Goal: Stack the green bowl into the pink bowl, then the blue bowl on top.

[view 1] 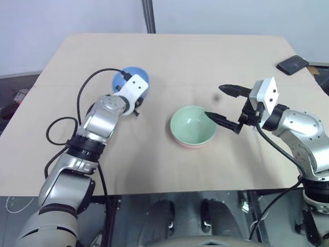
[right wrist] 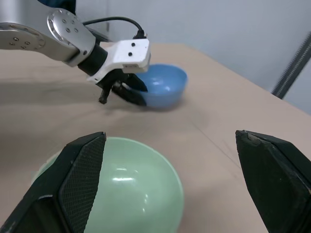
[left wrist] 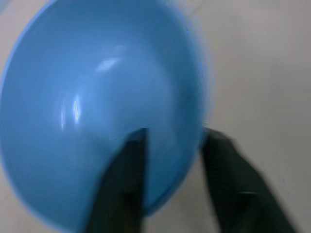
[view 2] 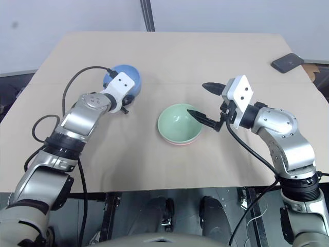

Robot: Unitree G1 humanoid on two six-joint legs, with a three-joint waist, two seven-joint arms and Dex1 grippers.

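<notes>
The green bowl (view 1: pixel 193 125) sits inside the pink bowl (view 1: pixel 191 145) near the middle of the tan table (view 1: pixel 169 62). Of the pink bowl I can see just a thin salmon edge under the near side of the green one. Both bowls stand upright, and the green one is empty.

The blue bowl (view 1: pixel 131 80) stands apart from this pair, to the left and a little farther back on the table. The left gripper (right wrist: pixel 127 90) has reached it from the near side. In the left wrist view one black finger (left wrist: pixel 127 170) lies inside the bowl and the other is outside, so the near rim of the bowl is between them. The fingers are closing on this rim, not yet clamped on the wall of the blue bowl. The bowl seems to rest on the table, but I cannot tell for sure if it is lifted a little.

The right gripper (view 1: pixel 225 105) hangs just to the right of the green bowl, above the table. Its two black fingers are spread wide apart and hold nothing. The tip of the nearer finger reaches over the right rim of the green bowl; the other finger points away from it, farther back.

A dark phone (view 1: pixel 292 64) lies at the far right corner of the table, well apart from the bowls.
</notes>
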